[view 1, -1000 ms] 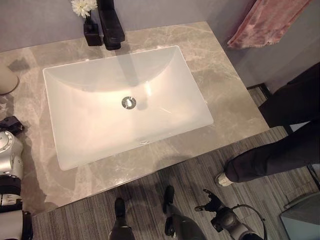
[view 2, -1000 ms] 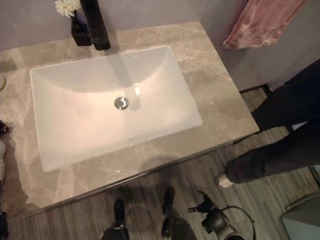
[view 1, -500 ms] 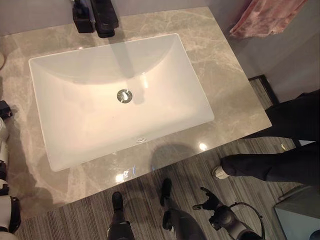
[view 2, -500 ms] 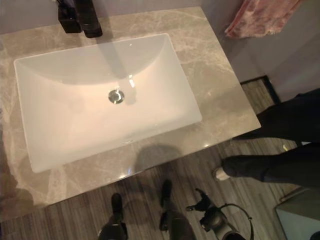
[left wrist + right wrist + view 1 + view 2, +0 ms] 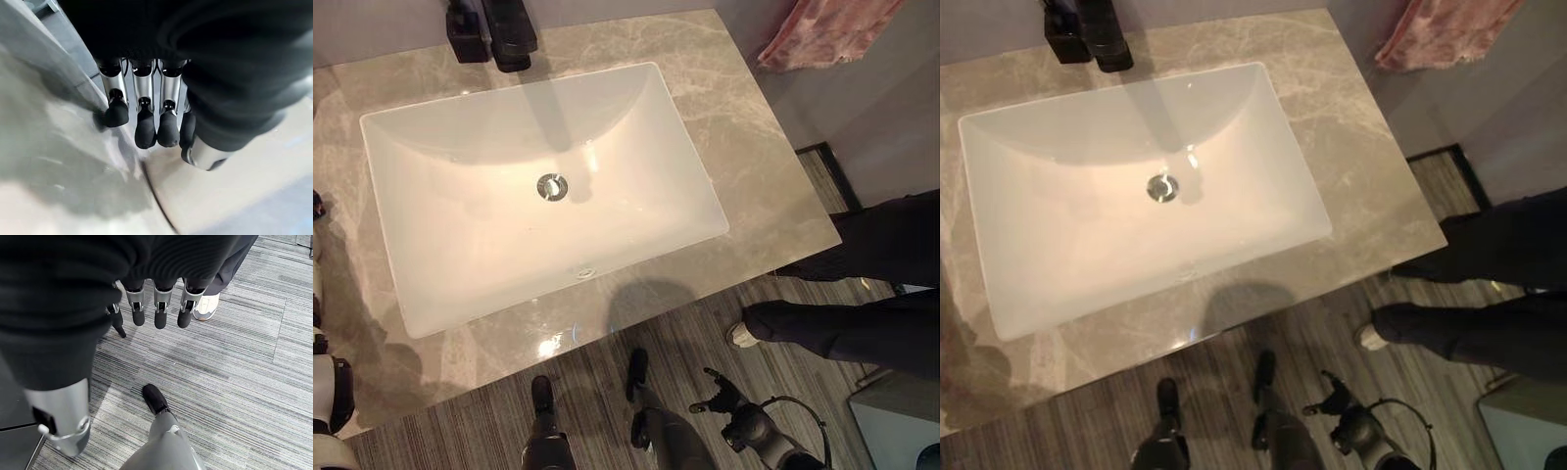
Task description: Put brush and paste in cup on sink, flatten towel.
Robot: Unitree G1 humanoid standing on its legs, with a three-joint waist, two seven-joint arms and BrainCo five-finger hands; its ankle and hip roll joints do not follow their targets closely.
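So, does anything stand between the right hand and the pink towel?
Probably, yes. The right hand hangs open, low over the floor. The pink towel hangs on the wall past the countertop's right end. A person's legs stand on the floor roughly between them, beside that end.

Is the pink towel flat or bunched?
Bunched: the pink towel hangs in folds against the wall beside the counter, its upper part cut off by the view.
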